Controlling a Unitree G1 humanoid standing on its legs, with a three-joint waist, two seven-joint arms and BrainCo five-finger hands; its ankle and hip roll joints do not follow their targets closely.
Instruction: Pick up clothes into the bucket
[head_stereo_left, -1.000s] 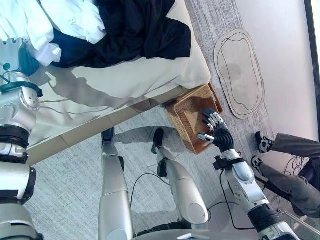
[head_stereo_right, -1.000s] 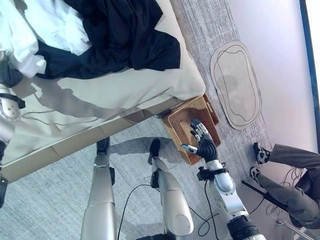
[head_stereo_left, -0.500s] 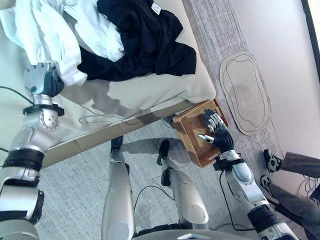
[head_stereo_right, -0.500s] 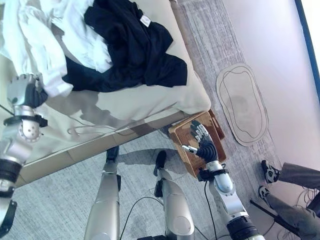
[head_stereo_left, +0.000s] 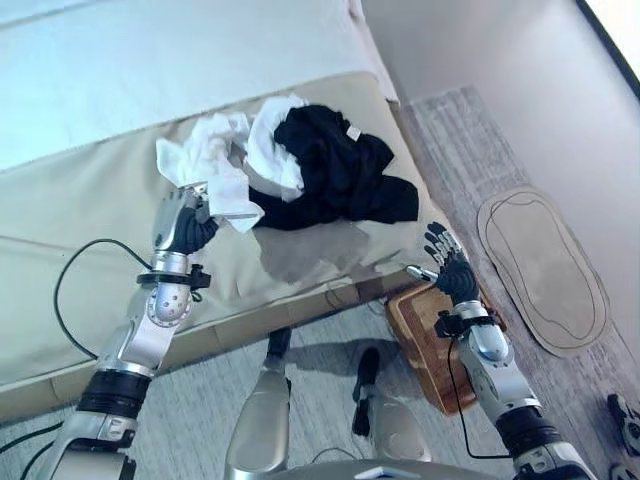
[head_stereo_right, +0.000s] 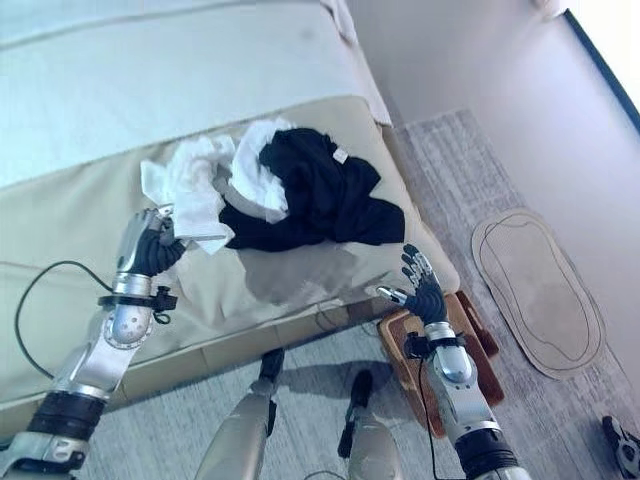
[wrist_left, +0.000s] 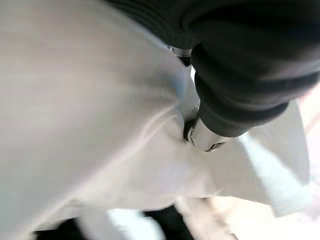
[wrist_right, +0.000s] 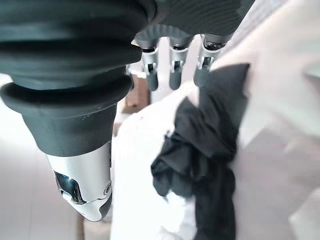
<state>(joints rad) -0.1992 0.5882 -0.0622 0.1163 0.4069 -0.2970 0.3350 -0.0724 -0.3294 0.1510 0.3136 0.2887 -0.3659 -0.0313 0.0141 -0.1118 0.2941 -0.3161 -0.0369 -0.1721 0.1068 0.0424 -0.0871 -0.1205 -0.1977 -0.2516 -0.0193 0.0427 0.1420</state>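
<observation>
A heap of clothes lies on the beige bed (head_stereo_left: 90, 260): a crumpled white garment (head_stereo_left: 215, 170) on the left and a black garment (head_stereo_left: 340, 175) on the right. My left hand (head_stereo_left: 180, 225) is at the near edge of the white garment, its fingers curled on the cloth. In the left wrist view the thumb (wrist_left: 220, 115) presses into white cloth (wrist_left: 100, 125). My right hand (head_stereo_left: 447, 270) is open with fingers spread, raised by the bed's near right corner, above the far end of the brown woven basket (head_stereo_left: 425, 340) on the floor. Past the right hand's straight fingers (wrist_right: 172, 70) the black garment (wrist_right: 210, 150) shows.
An oval grey mat (head_stereo_left: 545, 265) lies on the carpet to the right of the basket, near the wall. A pale blue-white cover (head_stereo_left: 180, 60) spans the far part of the bed. A person's shoe (head_stereo_left: 625, 420) is at the lower right.
The camera has tilted up, bringing more of the bed into view. My left hand lifted the white garment's edge. My right hand rose from over the basket toward the bed's corner.
</observation>
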